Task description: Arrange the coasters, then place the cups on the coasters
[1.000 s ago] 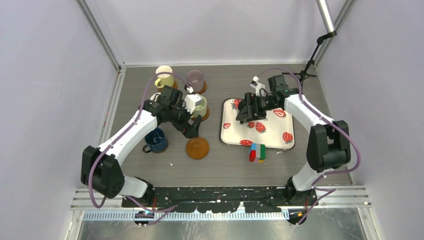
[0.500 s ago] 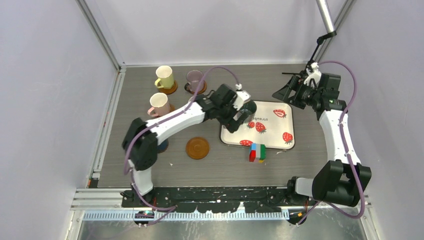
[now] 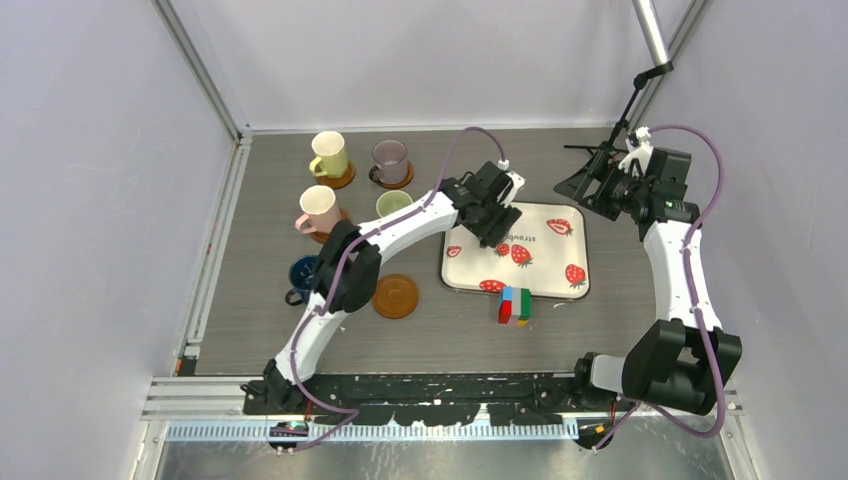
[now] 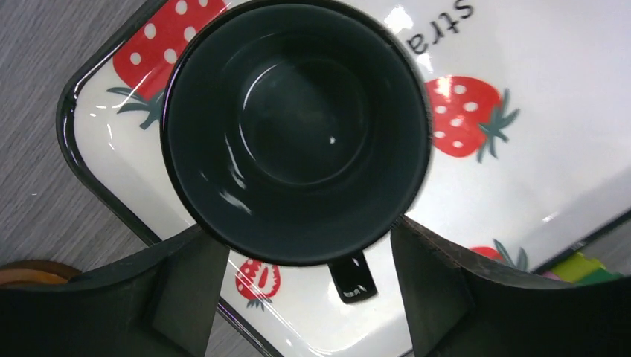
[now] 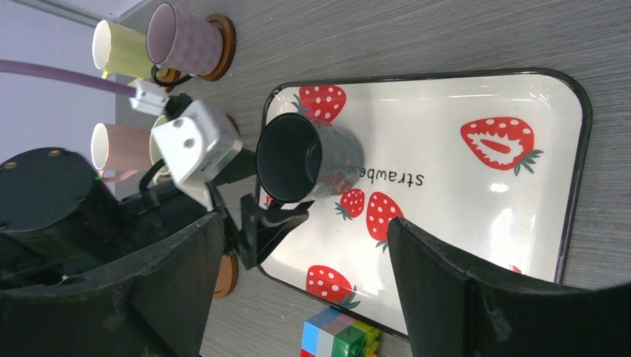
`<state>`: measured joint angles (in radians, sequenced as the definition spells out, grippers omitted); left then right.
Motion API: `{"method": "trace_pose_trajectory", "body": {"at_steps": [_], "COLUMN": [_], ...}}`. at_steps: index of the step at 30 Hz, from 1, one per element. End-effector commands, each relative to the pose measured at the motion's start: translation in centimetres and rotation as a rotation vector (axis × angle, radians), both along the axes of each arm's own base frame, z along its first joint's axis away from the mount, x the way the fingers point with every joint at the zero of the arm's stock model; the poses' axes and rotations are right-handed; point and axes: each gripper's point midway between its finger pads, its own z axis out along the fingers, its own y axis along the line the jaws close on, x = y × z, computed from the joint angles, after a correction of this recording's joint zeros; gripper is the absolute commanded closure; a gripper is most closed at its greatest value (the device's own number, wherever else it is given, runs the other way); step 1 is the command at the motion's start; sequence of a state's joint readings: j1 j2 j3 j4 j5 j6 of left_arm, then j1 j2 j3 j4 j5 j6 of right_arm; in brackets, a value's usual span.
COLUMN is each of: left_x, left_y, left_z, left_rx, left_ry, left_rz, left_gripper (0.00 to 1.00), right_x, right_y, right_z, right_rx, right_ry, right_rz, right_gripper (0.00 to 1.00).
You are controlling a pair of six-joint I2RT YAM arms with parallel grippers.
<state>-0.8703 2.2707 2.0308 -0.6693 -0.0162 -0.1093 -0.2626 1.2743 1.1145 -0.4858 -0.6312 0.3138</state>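
A grey cup (image 4: 298,126) stands upright on the strawberry tray (image 3: 560,287), its handle (image 4: 353,279) toward my left wrist. My left gripper (image 4: 306,234) reaches down over it, and both fingers (image 4: 186,282) are closing in on its sides. Yellow (image 3: 330,155), mauve (image 3: 390,157), pink (image 3: 318,207) and green (image 3: 393,203) cups sit on coasters at the back left. The dark blue cup (image 3: 303,273) is partly hidden by my left arm. One coaster (image 3: 395,296) lies bare. My right gripper (image 3: 590,185) hangs open and empty at the back right.
A multicoloured block toy (image 3: 515,305) stands on the table against the tray's near edge. A thin black stand (image 3: 625,110) rises at the back right corner close to my right arm. Walls close off three sides.
My left arm left the green cup on its coaster, swung right to the tray and narrowed its jaws around the grey cup. My right arm pulled back from the tray to the back right.
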Motion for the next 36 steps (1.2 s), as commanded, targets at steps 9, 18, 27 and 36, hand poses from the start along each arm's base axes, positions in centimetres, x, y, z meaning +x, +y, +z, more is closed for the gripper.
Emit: {"method": "trace_pose_trajectory", "body": {"at_steps": [9, 18, 27, 36], "left_x": [2.2, 1.6, -0.9, -6.8], "left_y": [0.6, 0.6, 2.2, 7.5], "left_z": [-1.9, 0.2, 5.7, 10.5], "left_rx": [0.069, 0.014, -0.052, -0.123], "left_ry": [-0.041, -0.051, -0.117, -0.147], "left_rz": [0.094, 0.056, -0.058, -0.158], "left_gripper": [0.41, 0.78, 1.0, 1.0], "right_x": [0.3, 0.1, 0.0, -0.1], "right_y": [0.0, 0.0, 0.0, 0.1], "right_z": [0.4, 0.3, 0.2, -0.3], "right_rx": [0.03, 0.028, 0.024, 0.019], "right_ry": [-0.025, -0.026, -0.029, -0.02], "right_rz": [0.017, 0.021, 0.03, 0.04], "right_gripper": [0.15, 0.16, 0.16, 0.16]}}
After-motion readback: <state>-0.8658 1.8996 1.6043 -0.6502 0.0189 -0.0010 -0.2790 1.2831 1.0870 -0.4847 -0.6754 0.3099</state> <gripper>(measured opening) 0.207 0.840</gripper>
